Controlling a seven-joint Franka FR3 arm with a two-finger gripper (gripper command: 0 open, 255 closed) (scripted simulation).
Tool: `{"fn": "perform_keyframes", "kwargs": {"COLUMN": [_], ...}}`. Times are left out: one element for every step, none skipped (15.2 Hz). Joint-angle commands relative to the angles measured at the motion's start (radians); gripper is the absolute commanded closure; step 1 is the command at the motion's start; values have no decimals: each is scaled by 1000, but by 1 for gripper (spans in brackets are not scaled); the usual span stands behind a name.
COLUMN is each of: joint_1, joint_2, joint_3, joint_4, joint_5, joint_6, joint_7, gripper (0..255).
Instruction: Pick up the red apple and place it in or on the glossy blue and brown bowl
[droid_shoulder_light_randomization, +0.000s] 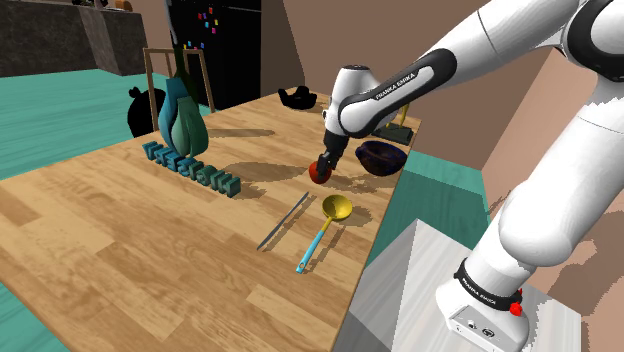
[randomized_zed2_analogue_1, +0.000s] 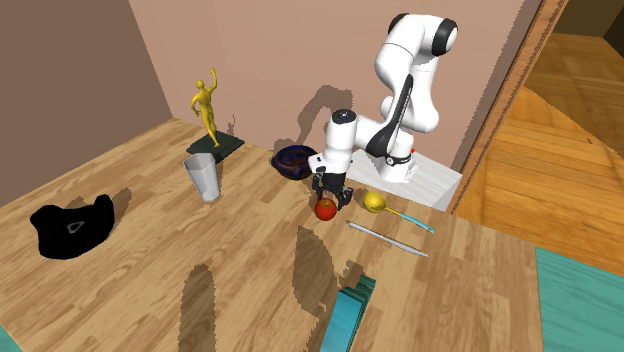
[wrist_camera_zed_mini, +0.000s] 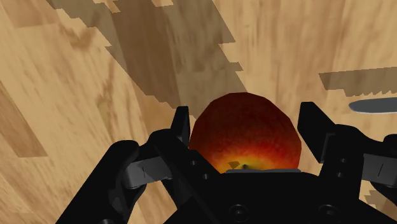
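From my seat the claw (droid_shoulder_light_randomization: 327, 160) is closed on the red apple (droid_shoulder_light_randomization: 320, 173), one black finger (wrist_camera_zed_mini: 181, 124) against each flank, low over the wooden worktop (droid_shoulder_light_randomization: 120, 230) near its right edge in the shoulder view. I cannot tell whether the apple is lifted or resting on the wood. The dark blue and brown bowl (droid_shoulder_light_randomization: 382, 157) sits just beyond the apple, further right in that view and apart from it. Nearer the camera lie a yellow ladle (droid_shoulder_light_randomization: 336, 208) with a blue handle and a thin grey utensil (droid_shoulder_light_randomization: 283, 221) beside it. To the shoulder view's left stand a row of teal letters (droid_shoulder_light_randomization: 190, 168) and a teal vase (droid_shoulder_light_randomization: 183, 118). The second exterior view adds a gold figurine (randomized_zed2_analogue_1: 207, 108) on a dark base, a grey cup (randomized_zed2_analogue_1: 203, 177) and a black object (randomized_zed2_analogue_1: 70, 228). The walls (randomized_zed2_analogue_1: 260, 60) are dull pink-brown, the floor (droid_shoulder_light_randomization: 60, 100) teal in places and wood plank elsewhere, and a black fridge (droid_shoulder_light_randomization: 225, 50) stands at the far end.
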Motion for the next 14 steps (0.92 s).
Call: {"fn": "perform_keyframes", "kwargs": {"joint_1": [0,0,0,0,0,0,0,0,0,0,0,1,1,1], "joint_2": [1,1,1,1,1,-8,-18,-27,-36,-44,-53,-61,-69,-77], "joint_3": [0,0,0,0,0,0,0,0,0,-1,-1,-1,-1,-1], "joint_4": [-1,-1,-1,-1,0,4,9,14,19,25,30,36,42,49], "joint_5": [0,0,0,0,0,1,3,4,5,6,7,8,9,10], "joint_6": [0,0,0,0,0,-14,-28,-42,-56,-70,-84,-98,-112,-126], "joint_7": [0,0,0,0,0,-1,-3,-4,-5,-6,-7,-7,-8,-9], "gripper": [255,255,255,255,255,255,255,255,255,255,255,255,255,255]}}
